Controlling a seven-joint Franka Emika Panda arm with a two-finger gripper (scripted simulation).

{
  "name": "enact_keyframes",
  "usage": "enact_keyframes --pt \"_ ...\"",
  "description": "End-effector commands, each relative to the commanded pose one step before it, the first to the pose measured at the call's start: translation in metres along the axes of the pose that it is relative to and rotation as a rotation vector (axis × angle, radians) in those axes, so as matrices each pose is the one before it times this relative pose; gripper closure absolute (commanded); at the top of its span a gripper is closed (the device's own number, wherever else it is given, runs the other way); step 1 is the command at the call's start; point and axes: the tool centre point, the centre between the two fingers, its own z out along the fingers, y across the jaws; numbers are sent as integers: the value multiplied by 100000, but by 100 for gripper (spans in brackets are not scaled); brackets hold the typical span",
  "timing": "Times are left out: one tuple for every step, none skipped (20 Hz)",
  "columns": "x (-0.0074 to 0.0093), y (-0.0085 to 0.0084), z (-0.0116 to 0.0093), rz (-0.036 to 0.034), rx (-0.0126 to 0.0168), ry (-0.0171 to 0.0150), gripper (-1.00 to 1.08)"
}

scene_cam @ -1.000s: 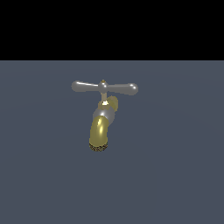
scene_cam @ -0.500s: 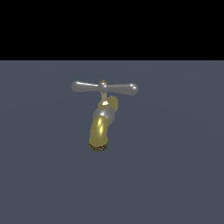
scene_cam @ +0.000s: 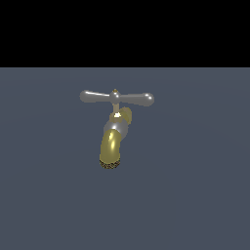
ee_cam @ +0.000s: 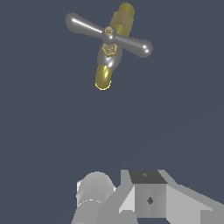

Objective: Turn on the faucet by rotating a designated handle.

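The faucet [scene_cam: 113,139] stands alone near the middle of a flat slate-grey floor [scene_cam: 195,195], well away from any edge that shows. Its brass-gold spout [scene_cam: 111,149] curves down to a rough dark-gold nozzle rim, with a silver-grey collar above it. On top sits the handle [scene_cam: 116,97], a glossy silver-grey cross-bar lying level, one bulb-ended arm reaching toward the exterior view's left and the other toward its right, joined at a small gold-tipped stem. In the wrist view the faucet [ee_cam: 109,52] and its handle [ee_cam: 108,35] appear well apart from the pale grey gripper [ee_cam: 144,197], of which only part of the body shows; nothing touches the handle. Whether the gripper is spread or pressed together cannot be told, since its fingertips are out of sight.
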Motion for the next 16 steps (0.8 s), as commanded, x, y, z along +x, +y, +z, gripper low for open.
enact_keyframes --pt "455 627 1133 -5753 -165 70 108" --pt "199 276 484 -2472 -69 40 108" --pt "200 277 485 -2477 -69 41 108" --pt "201 278 486 -2481 -70 41 108" --pt "202 279 487 -2486 -71 41 108" --pt "203 281 488 -2488 -71 41 108" --pt "204 281 488 -2492 -72 41 108" --pt "204 283 489 -2494 -73 41 108" --pt "205 283 490 -2498 -73 41 108" --pt "206 284 490 -2499 -74 41 108" --pt "207 285 491 -2501 -75 41 108" --pt "208 286 491 -2502 -75 41 108" --pt "208 287 491 -2502 -76 40 108" --pt "209 287 491 -2502 -77 40 108" --pt "209 288 491 -2501 -77 40 108" --pt "210 288 491 -2500 -78 40 108"
